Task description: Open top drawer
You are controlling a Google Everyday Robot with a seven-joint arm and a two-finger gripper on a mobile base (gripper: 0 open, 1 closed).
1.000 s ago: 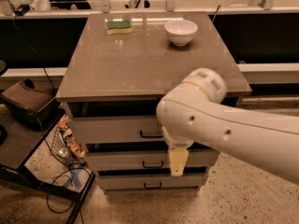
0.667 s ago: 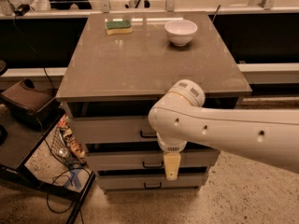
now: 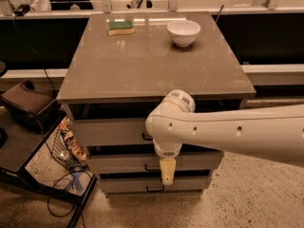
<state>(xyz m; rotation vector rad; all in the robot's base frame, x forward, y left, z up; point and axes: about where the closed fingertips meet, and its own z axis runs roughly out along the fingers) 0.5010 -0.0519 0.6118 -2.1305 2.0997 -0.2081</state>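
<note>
The top drawer is the tallest grey front of a three-drawer cabinet, just under the brown countertop, with a dark gap above it. Its small black handle shows only at its left end, the rest hidden behind my white arm. My gripper hangs down from the wrist, its tan tip in front of the middle drawer and the top of the bottom drawer, below and slightly right of the top drawer's handle.
A white bowl and a green-and-yellow sponge sit at the back of the countertop. A brown bag rests on a black stand at the left. Cables and clutter lie on the floor beside the cabinet.
My arm and gripper have shifted left across the drawer fronts, so the wrist now covers the top drawer's handle. The drawers have not moved.
</note>
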